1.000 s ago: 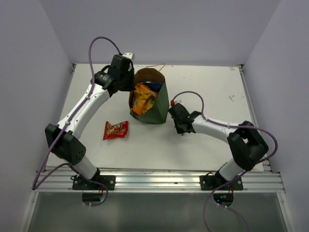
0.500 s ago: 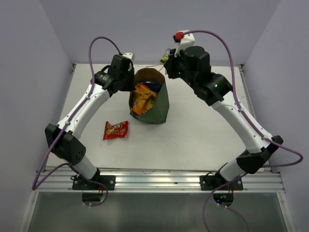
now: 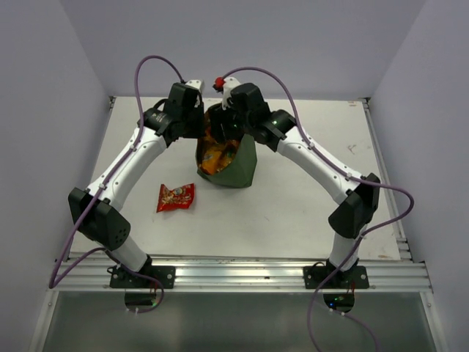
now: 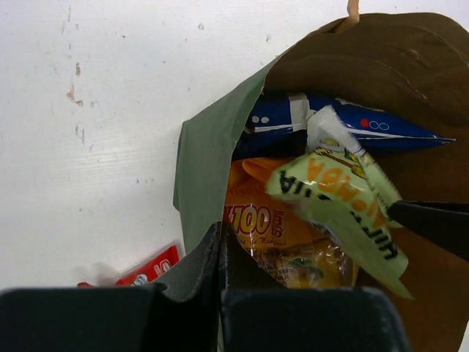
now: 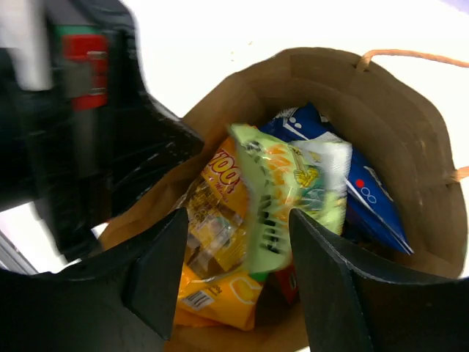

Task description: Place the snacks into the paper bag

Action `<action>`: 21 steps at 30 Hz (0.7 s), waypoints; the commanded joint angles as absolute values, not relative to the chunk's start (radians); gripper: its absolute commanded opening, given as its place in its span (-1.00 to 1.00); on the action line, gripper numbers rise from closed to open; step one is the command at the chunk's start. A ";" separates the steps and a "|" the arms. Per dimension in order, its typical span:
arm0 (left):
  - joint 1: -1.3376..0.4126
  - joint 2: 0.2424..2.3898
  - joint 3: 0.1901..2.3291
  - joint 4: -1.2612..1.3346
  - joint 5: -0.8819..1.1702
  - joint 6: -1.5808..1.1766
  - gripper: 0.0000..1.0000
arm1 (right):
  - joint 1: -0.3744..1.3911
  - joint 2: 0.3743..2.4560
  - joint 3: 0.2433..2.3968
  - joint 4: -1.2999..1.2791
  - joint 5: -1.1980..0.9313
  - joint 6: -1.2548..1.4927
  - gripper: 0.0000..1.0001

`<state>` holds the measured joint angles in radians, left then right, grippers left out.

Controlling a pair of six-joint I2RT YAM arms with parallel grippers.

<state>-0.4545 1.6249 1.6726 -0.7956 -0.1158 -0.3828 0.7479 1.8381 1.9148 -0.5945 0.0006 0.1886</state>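
Left gripper (image 4: 220, 246) closed on the left rim of the bag (image 3: 240, 167), pinching the green wall so the mouth gapes. Right gripper (image 5: 238, 220) over the mouth, jaws wide, nothing pinched that I can see.

Green packet (image 5: 280, 192) lies between and below the right gripper's fingers, blurred, atop the Doritos (image 4: 271, 123) and orange chips (image 4: 256, 220) inside the bag; I judge it loose. Red packet (image 3: 176, 196) lies flat on the surface (image 3: 308, 213), near-left of the bag and apart from it; the one snack I see outside. Orange-white packet: cannot pick it out in the pile.

Handling (my judgement):
- Red packet: light, soft, glossy foil, likely slippery; a pinch on the flat face may skid or crush the contents; better to come from above and take a crimped end seam, or span the short side.
- Bag: thin paper, light, tips easily; the left grip on the rim looks to be what steadies it, so I would not release it while loading.

Room:
- Surface open around the red packet; left arm runs along its left side, apart.
- Right arm could reach the red packet along the near side of the bag.
- Packets fill much of the bag's mouth; bare brown inside shows at the far-right wall, so I would drop there.
- Mind the cord handle (image 5: 399, 53) at the far rim.
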 commanded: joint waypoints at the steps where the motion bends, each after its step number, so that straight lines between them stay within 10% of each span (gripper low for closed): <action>1: -0.456 1.572 1.694 -0.696 -0.107 -0.383 -1.00 | 0.797 1.743 1.994 -0.606 0.047 0.120 0.23; 21: -0.454 1.600 1.718 -0.709 -0.061 -0.371 -1.00 | 1.201 1.699 1.596 -0.729 0.035 -0.104 0.15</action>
<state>-0.4519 1.6230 1.6718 -0.7914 -0.0853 -0.3786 1.1988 1.6768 1.6447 -0.7887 0.0669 -0.0669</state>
